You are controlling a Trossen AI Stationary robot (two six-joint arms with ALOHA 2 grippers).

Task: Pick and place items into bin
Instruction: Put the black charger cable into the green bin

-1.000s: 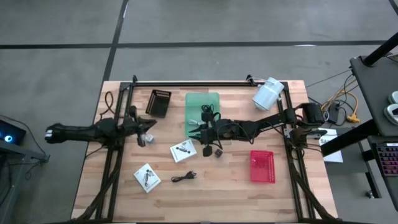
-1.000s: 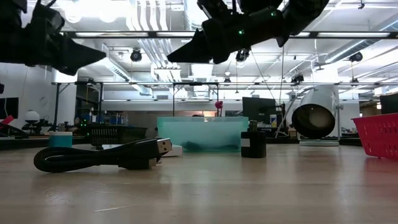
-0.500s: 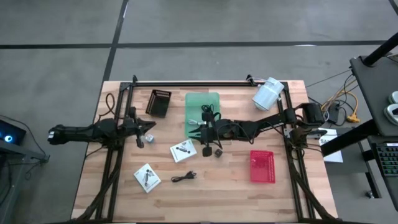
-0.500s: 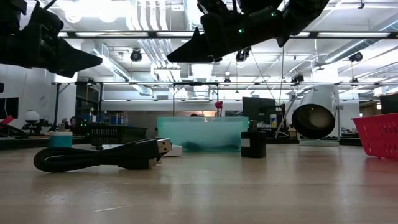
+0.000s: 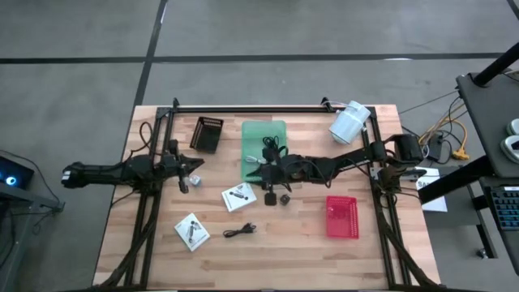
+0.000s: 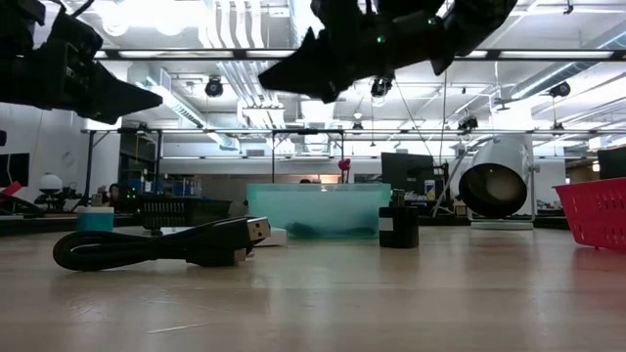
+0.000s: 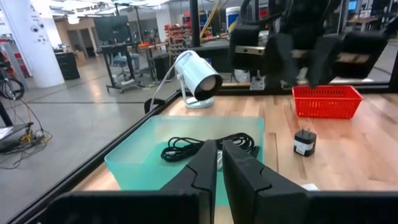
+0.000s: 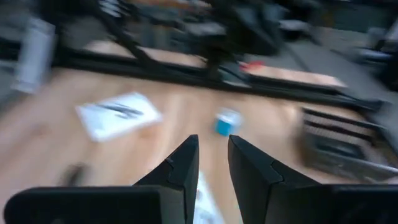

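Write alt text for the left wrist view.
A translucent green bin holding coiled black cables sits just past the left tool, shut and empty. Beyond stand a small dark cube, a red basket and a white cylinder.

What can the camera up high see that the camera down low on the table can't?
Only the high view shows the tops of the two white packets, both whole arms, and the black cables lying inside the green bin. Only the low view shows the room's ceiling lights and the USB plug on the black cable close up. Both show the green bin, the small dark cube, the red basket, the white cylinder, and the left gripper and right gripper raised above the table.
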